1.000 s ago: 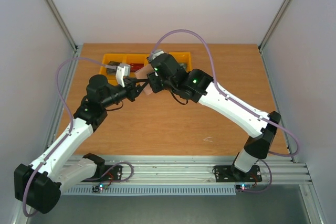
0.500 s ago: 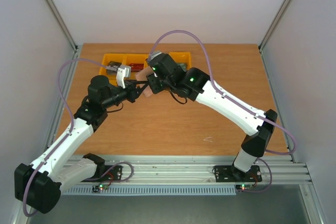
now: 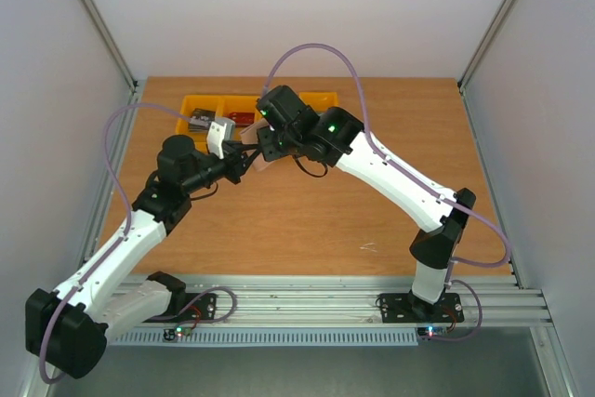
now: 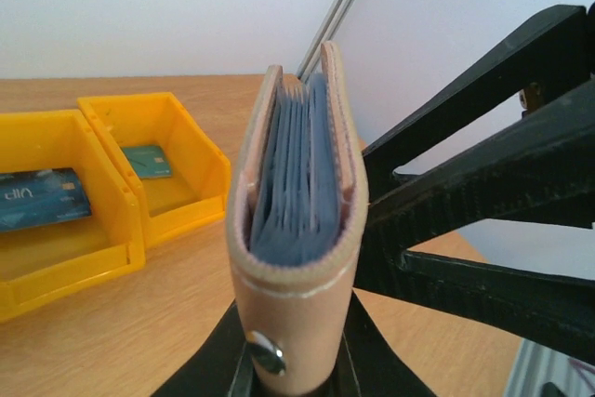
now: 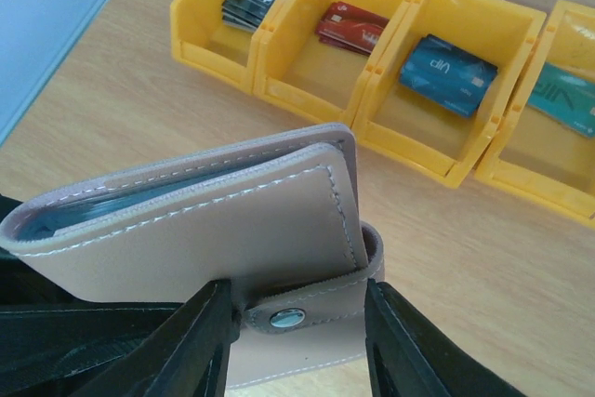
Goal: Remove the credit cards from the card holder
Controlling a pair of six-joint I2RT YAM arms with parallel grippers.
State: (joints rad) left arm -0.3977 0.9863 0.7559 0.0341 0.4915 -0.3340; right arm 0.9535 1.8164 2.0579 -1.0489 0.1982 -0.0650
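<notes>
Left tool point(image 3: 239, 165), card holder point(image 4: 299, 258), wooden table point(image 3: 307, 225), walls point(image 3: 279, 6)

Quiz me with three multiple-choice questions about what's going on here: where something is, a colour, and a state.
1. Where is the card holder?
A) in a yellow bin
B) held above the table by the left gripper
C) flat on the table

2. What colour is its outer side?
A) green
B) pinkish beige
C) black

3. How is its snap strap?
A) fastened
B) hanging undone
C) torn off

Answers:
1. B, the left gripper clamps its snap end, clear of the table.
2. B, the stitched cover shows pinkish beige in both wrist views.
3. A, the strap wraps round the edge with the snap pressed in, so the holder is closed.
</notes>
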